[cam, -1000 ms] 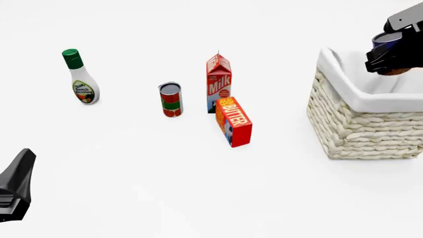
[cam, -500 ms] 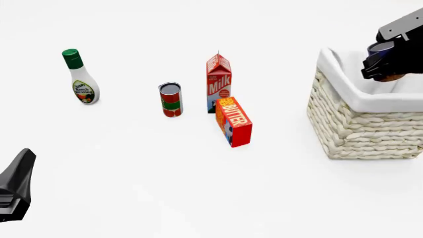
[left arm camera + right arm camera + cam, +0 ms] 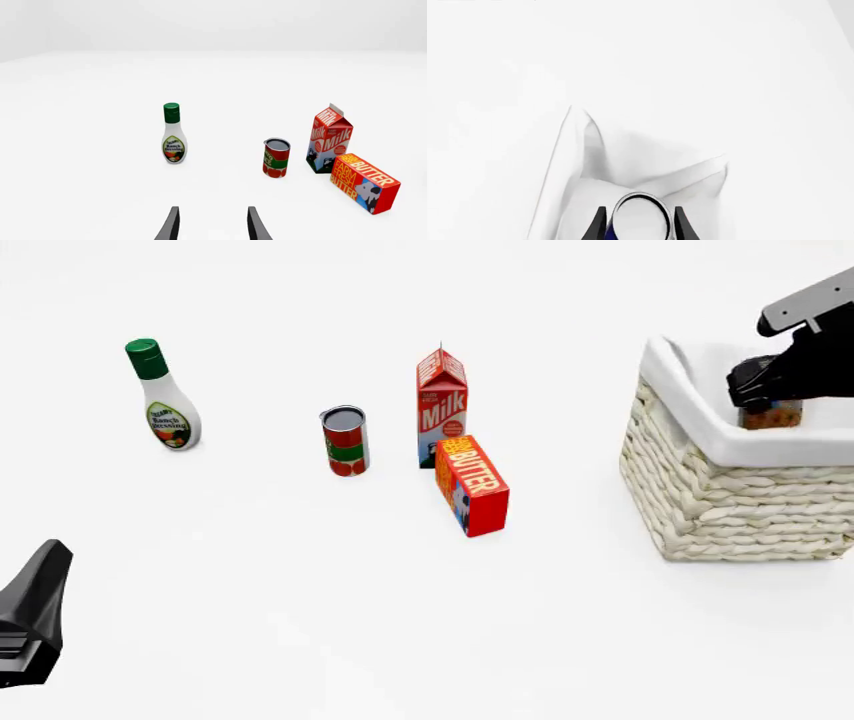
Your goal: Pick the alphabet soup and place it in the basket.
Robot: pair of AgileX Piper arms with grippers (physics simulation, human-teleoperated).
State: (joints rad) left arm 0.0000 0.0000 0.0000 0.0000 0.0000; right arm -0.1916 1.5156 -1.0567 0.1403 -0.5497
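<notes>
My right gripper (image 3: pixel 770 400) has opened around the alphabet soup can (image 3: pixel 773 416) and is letting it go inside the cream wicker basket (image 3: pixel 721 495) at the right, below the rim; only the can's orange lower part shows in the front view. In the right wrist view the can's silver top (image 3: pixel 639 220) sits between the fingers, with the basket's white lining (image 3: pixel 594 165) beyond it. My left gripper (image 3: pixel 212 226) is open and empty, low at the near left (image 3: pixel 34 615), pointing toward the groceries.
A ranch dressing bottle (image 3: pixel 162 396) stands at the far left. A red and green can (image 3: pixel 344 440), a milk carton (image 3: pixel 442 407) and a butter box (image 3: pixel 471 485) stand in the middle. The butter box is closest to the basket.
My right gripper has come down with the alphabet soup can from above the basket's rim into the basket. The left arm has not moved.
</notes>
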